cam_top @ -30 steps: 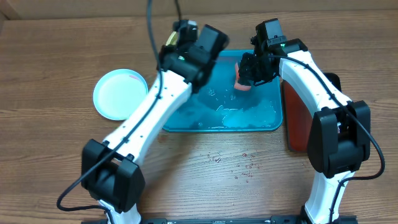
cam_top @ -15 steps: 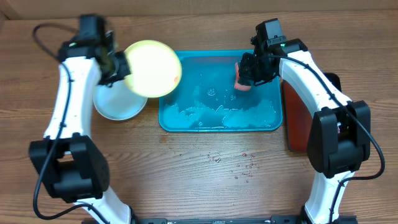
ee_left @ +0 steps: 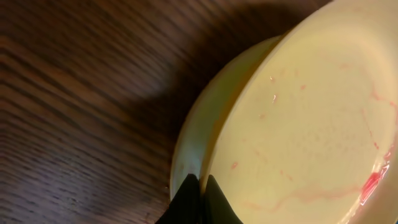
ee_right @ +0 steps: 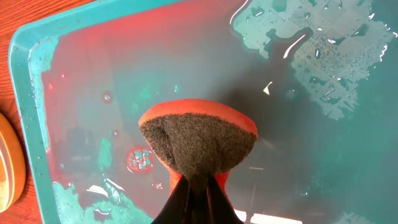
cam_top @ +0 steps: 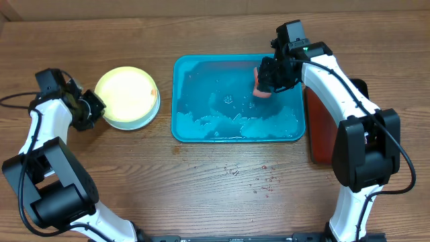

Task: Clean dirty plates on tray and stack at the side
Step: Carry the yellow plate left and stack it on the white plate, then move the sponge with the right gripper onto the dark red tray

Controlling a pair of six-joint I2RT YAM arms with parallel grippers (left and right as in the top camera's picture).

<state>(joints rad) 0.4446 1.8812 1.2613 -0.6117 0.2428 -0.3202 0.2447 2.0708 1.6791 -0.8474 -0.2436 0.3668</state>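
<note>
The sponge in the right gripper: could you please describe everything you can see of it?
The sponge has an orange-red foam body and a dark grey-brown scouring face. It looks soft: the right gripper pinches one end, folding it so the free end fans out in an arch. It is over the wet turquoise tray, near its far right corner in the overhead view. Only the fingers clearly touch it; contact with the tray cannot be told.

Left claw [cam_top: 94, 111] and right claw [cam_top: 265, 83] both pinched closed, arms spread apart.
</note>
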